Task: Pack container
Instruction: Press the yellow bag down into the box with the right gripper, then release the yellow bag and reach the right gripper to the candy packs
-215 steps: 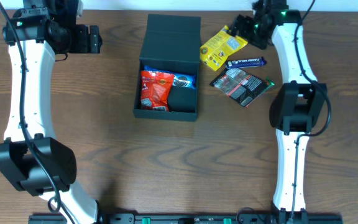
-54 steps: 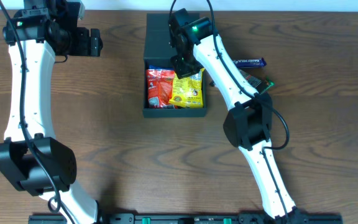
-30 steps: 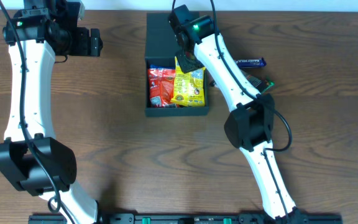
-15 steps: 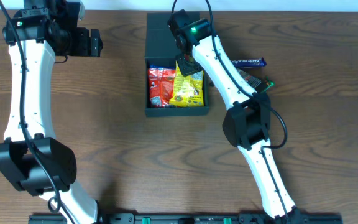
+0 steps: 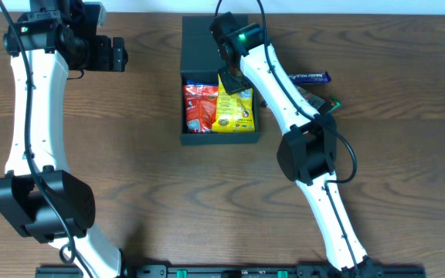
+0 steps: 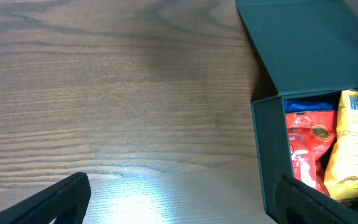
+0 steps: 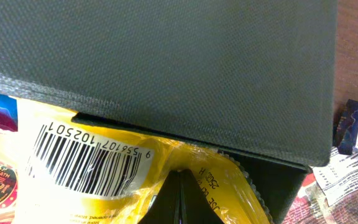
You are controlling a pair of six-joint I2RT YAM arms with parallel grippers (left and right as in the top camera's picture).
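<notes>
The container [image 5: 219,139] is a dark box standing open mid-table, its flap lid [image 5: 207,42] laid back. Inside, a red packet [image 5: 199,106] lies on the left and a yellow packet [image 5: 234,112] on the right. My right gripper [image 5: 230,79] reaches over the lid and is shut on the yellow packet's top edge. In the right wrist view the fingers [image 7: 179,180] pinch the yellow packet [image 7: 98,180] below the lid [image 7: 166,62]. My left gripper [image 5: 118,52] hangs open at the far left, holding nothing. Its view shows the gripper [image 6: 182,199] wide apart, beside the container [image 6: 269,149].
A blue snack bar [image 5: 309,76] and a dark red-and-black packet [image 5: 315,100] lie on the table right of the box, partly under my right arm. Both show at the right edge of the right wrist view, the bar [image 7: 356,134] above the packet [image 7: 328,186].
My right gripper has brought the yellow packet down into the box beside the red packet and has barely shifted in the last half second. The left arm has stayed still.
</notes>
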